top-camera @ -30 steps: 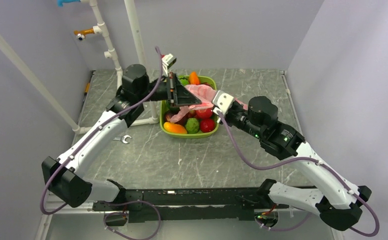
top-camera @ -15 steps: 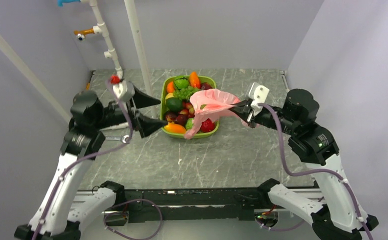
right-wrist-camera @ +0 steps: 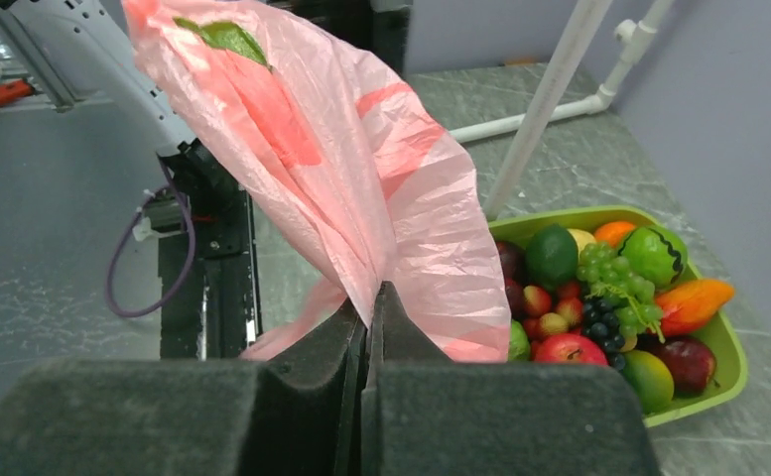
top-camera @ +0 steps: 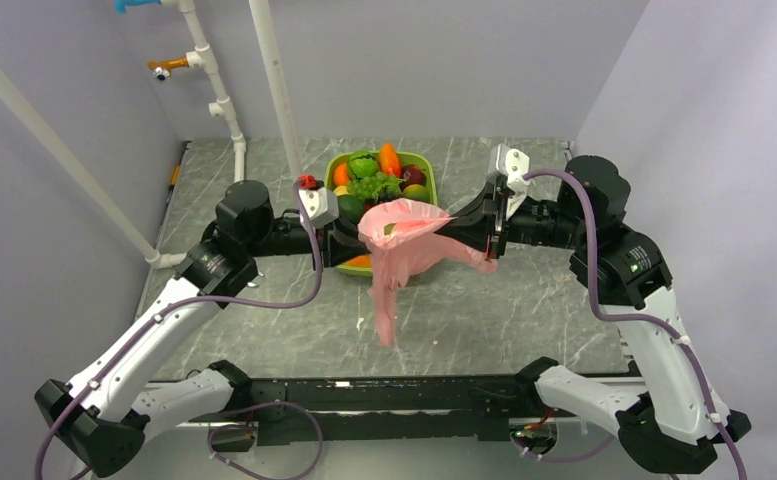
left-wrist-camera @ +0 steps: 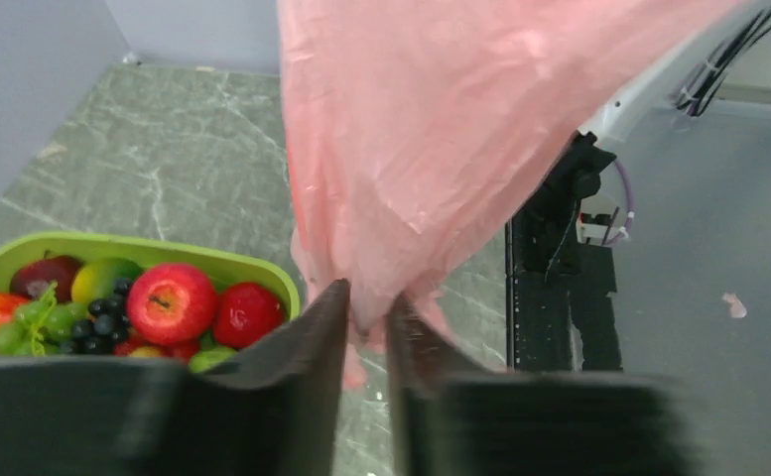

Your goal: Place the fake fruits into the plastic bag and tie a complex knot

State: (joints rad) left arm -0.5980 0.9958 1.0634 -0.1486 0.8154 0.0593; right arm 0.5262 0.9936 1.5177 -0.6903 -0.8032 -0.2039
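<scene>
The pink plastic bag point(top-camera: 404, 245) hangs in the air in front of the green tray point(top-camera: 421, 159), its tail drooping toward the table. My right gripper point(top-camera: 464, 222) point(right-wrist-camera: 371, 297) is shut on the bag point(right-wrist-camera: 361, 169) at its right edge. At the bag's left edge my left gripper point(top-camera: 354, 228) point(left-wrist-camera: 366, 297) is open by a narrow gap, and a fold of the bag point(left-wrist-camera: 431, 129) sits between its fingers. The fake fruits point(top-camera: 374, 180) point(right-wrist-camera: 599, 288) lie piled in the tray, a red apple point(left-wrist-camera: 163, 302) among them. No knot is in view.
White pipes point(top-camera: 229, 110) stand at the back left by the wall. A black rail point(top-camera: 364, 395) runs along the near edge between the arm bases. Grey walls close in the table on three sides.
The right gripper has pulled the bag off the tray and lifted it forward. The left arm let go, swung out left with jaws wide, then came back to the bag with jaws narrower.
</scene>
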